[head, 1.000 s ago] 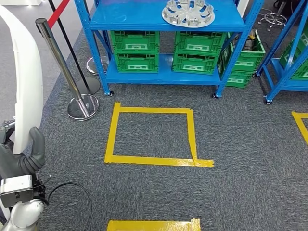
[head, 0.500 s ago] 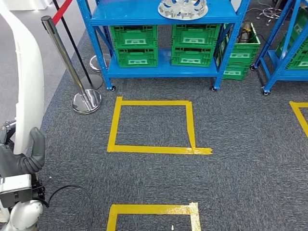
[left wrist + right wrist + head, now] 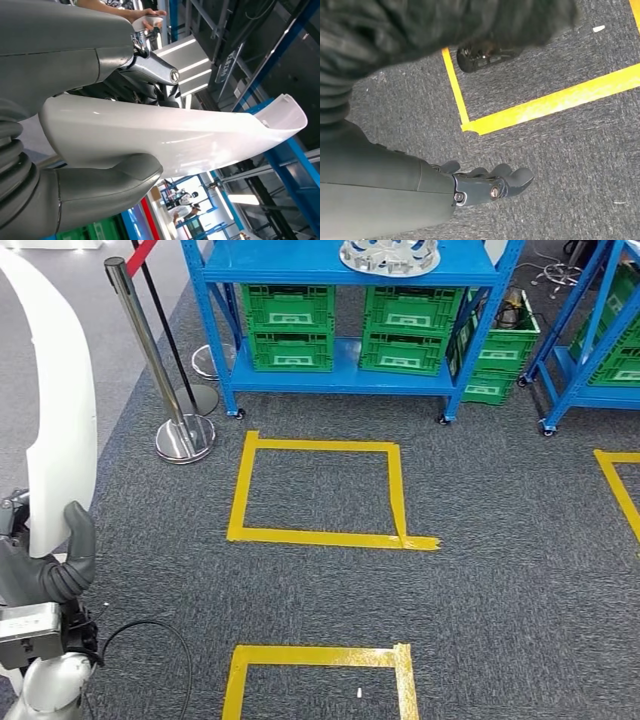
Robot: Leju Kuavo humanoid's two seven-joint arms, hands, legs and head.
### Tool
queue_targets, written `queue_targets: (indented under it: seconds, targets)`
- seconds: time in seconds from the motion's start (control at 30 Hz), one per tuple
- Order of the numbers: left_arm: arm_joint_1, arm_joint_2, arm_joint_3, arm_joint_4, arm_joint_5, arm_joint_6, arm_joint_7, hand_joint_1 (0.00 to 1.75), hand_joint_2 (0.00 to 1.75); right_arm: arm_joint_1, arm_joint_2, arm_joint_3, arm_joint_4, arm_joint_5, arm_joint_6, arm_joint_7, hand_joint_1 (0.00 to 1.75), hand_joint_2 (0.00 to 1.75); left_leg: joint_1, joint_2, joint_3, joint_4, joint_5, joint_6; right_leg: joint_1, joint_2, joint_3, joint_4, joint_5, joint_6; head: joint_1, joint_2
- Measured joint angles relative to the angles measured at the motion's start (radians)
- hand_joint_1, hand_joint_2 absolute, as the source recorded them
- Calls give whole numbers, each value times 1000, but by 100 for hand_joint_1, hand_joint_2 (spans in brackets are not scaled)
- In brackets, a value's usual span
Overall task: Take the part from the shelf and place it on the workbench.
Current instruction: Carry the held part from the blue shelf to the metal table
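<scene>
My left hand (image 3: pixel 47 578) grips a long, curved white part (image 3: pixel 64 400) that rises along the left edge of the head view. In the left wrist view the thick grey thumb (image 3: pixel 98 192) presses under the white part (image 3: pixel 181 137) and the darker fingers clamp it from the other side. My right hand (image 3: pixel 486 184) hangs low over the grey carpet with its fingers stretched out and nothing in them. Ahead stands the blue shelf (image 3: pixel 343 262) with a round silver disc part (image 3: pixel 389 254) on its upper board.
Green crates (image 3: pixel 290 325) fill the shelf's lower level. A chrome stanchion (image 3: pixel 181 435) with a red belt stands at the left. Yellow tape squares (image 3: pixel 321 490) mark the carpet, one (image 3: pixel 317 658) close in front. More blue racks (image 3: pixel 589 350) stand at the right. A black cable (image 3: pixel 155 635) loops near my left hand.
The whole picture has shifted: the shelf and tape squares sit higher in view and the near square shows more, so the camera moved. My left hand keeps holding the white part.
</scene>
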Motion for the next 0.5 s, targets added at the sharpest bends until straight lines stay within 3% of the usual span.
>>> queue_targets:
  seconds: [0.07, 0.1, 0.23, 0.37, 0.5]
  targets:
    - [-1, -2, 0, 0, 0, 0, -1, 143, 175, -2, 0, 1, 1, 0, 0, 0, 0, 0, -4, 1, -11, 13, 1, -8, -1, 1, 75, -122, 26, -7, -1, 0]
    - [-1, -2, 0, 0, 0, 0, -1, 143, 175, -3, 0, 1, 2, 0, 0, 0, 0, 0, -6, 1, -16, 19, 0, -9, -2, 1, 92, -152, 28, -11, -1, 0]
    - [-1, -2, -1, 0, 0, 0, -2, 143, 175, 0, 0, 2, 4, 1, 0, 0, 0, 0, -9, 1, -26, 24, 11, 14, 1, 1, 90, -158, 34, -22, -2, 0]
    - [-1, -2, -2, 0, 0, 0, -2, 143, 175, -2, 0, 3, 6, 1, 0, 0, 0, 0, -6, 1, -27, 15, 21, 1, 5, 0, 85, -158, 39, -30, -2, 0]
    - [-1, -2, -2, 0, 0, 0, -2, 175, 175, -2, 0, 3, 7, 1, 0, 0, 0, 0, -5, 1, -28, 10, 26, -14, 6, 0, 82, -157, 41, -34, -2, 0]
